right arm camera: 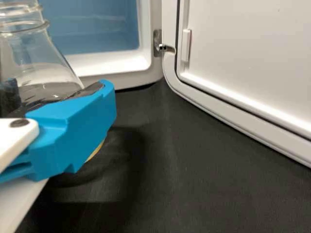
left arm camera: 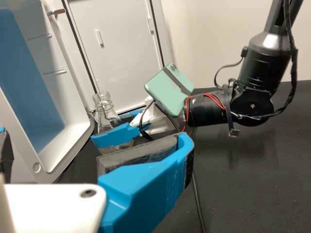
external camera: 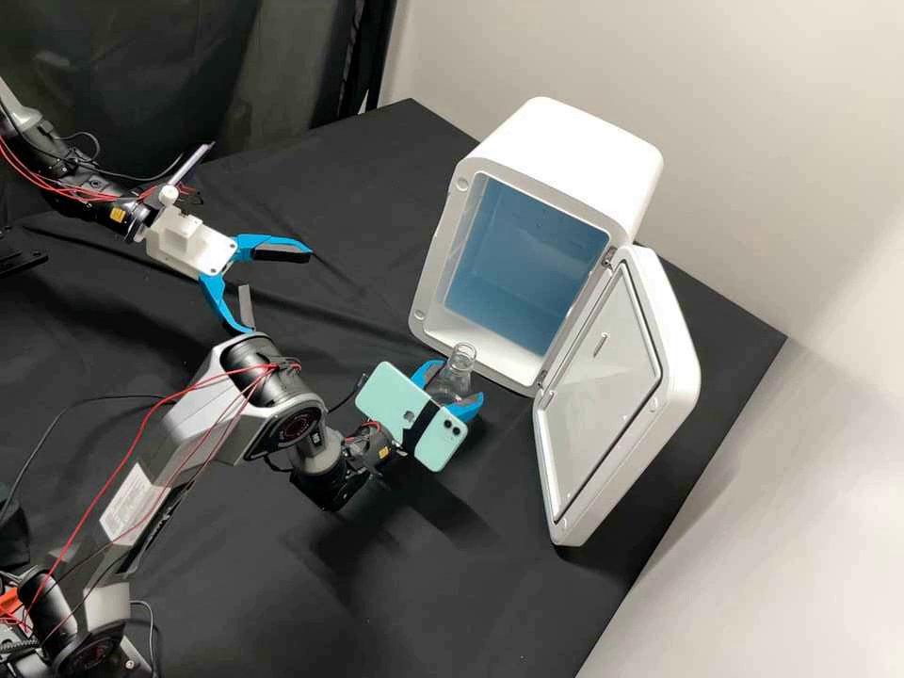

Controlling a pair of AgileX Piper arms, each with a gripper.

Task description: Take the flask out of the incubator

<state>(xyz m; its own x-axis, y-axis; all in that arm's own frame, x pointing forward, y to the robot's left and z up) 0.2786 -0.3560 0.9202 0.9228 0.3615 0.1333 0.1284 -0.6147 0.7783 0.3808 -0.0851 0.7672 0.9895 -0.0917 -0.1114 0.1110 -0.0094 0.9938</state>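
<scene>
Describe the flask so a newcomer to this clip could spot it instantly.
Find the white incubator with its door swung open on the black bench. Just outside its lower front edge, the right gripper is shut on the flask: the one clear glass thing there, cone-shaped with a narrow neck.

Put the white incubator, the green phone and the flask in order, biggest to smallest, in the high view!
1. The incubator, by far.
2. The green phone.
3. The flask, though its lower part is hidden, so less sure.
</scene>
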